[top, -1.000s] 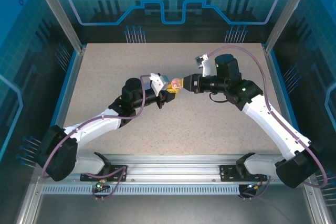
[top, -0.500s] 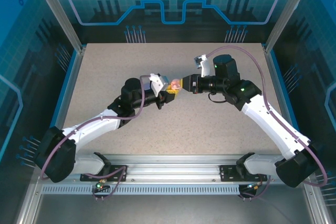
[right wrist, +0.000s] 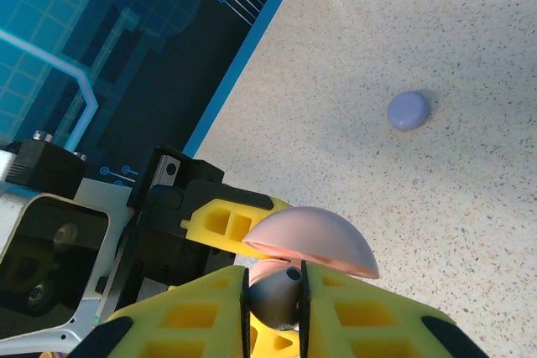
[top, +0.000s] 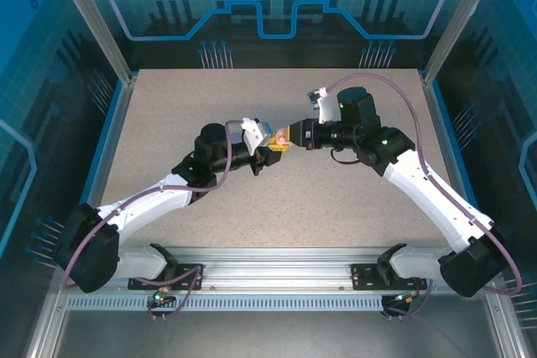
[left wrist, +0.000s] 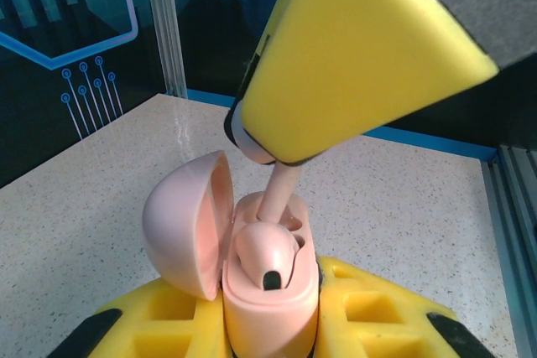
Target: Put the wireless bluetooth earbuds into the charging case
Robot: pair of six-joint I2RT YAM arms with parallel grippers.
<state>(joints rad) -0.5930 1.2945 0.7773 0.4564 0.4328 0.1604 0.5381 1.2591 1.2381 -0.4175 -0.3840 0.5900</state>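
Earbud (left wrist: 280, 193), pale pink, hangs at the centre of the left wrist view with its stem pointing down into the case (left wrist: 268, 312). Its head is mostly buried between the yellow fingers of the right gripper (right wrist: 273, 295), which is pinched tight on it. The stem's tip is hidden behind a second bud (left wrist: 264, 251) seated in the near socket, so how deep it sits cannot be told. The case's bottom is cut off by the lower edge, where the left gripper (left wrist: 268, 333) is clamped on it between yellow pads. The lid (left wrist: 186, 225) stands open to the left of the case.

In the top view the two grippers meet tip to tip at mid-frame, and the case is a pink speck between them, too small to read.

At lower left of the right wrist view, the left arm's camera (right wrist: 38, 262) and its black mount block the surface behind. At lower centre the lid's dome stands open beside the case's sockets. At upper right a rounded purple case (right wrist: 409, 111) lies on the speckled table (right wrist: 470, 207), well apart from both grippers
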